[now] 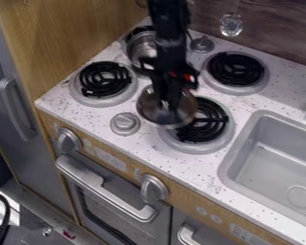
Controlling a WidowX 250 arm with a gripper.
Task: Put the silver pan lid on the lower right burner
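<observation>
Working off lower right burner (pixel 205 128) as landmark. See silver pan lid (pixel 153 111) over the left and upper-left part of that burner, tilted, leaving the right side of the black coil exposed. Cannot tell if lid is touching burner or raised just above. Have black gripper (pixel 168 102) hanging down from above, just up-left of burner centre, low over the middle of lid. Gripper is gripping lid. Around the same burner, note left burner (pixel 104 80) to its upper left and upper right burner (pixel 235 69) above and to its right, both with black coils. Also see silver pot (pixel 140 48) farther up-left of it, partly behind the arm, and stovetop knob (pixel 125 123) just to its left. Note sink (pixel 270 165) to its right, in the same speckled counter (pixel 203 167), and oven handle (pixel 101 184) below and left of it. See clear hanging ornament (pixel 231 25) well above it, in front of dark wood-look wall (pixel 277 33).
</observation>
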